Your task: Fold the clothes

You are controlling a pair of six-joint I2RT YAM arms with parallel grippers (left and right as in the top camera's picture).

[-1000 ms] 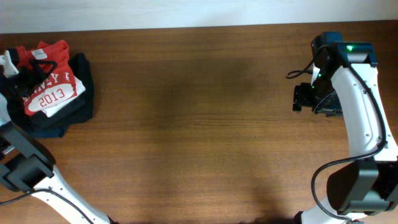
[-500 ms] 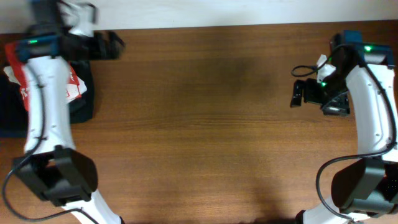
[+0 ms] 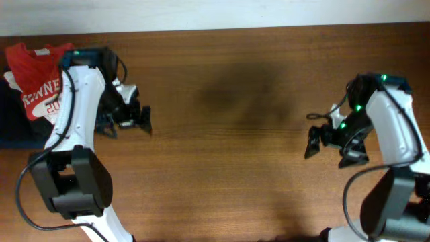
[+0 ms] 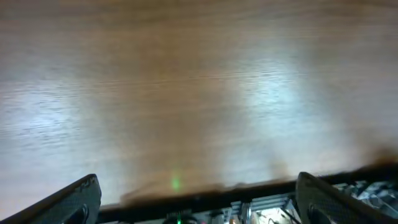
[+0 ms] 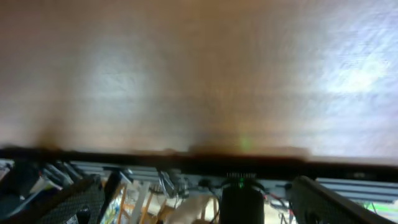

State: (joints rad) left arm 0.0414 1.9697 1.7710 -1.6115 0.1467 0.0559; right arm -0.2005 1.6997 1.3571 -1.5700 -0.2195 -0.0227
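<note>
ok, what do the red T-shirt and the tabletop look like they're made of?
Red T-shirt: thin, soft fabric, probably a cotton or cotton-blend knit. It is matte, lies rumpled and creased, and carries white printed lettering.
Table: wood or a wood-look laminate; I cannot tell which. It shows brown grain lines and a semi-gloss finish, with pale glare patches in both wrist views.

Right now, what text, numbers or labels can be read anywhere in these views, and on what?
"20": white print on the red T-shirt; the rest of the number is hidden behind the left arm.
White block lettering above it: too small and partly covered to read.
Both wrist views: no text.
</note>
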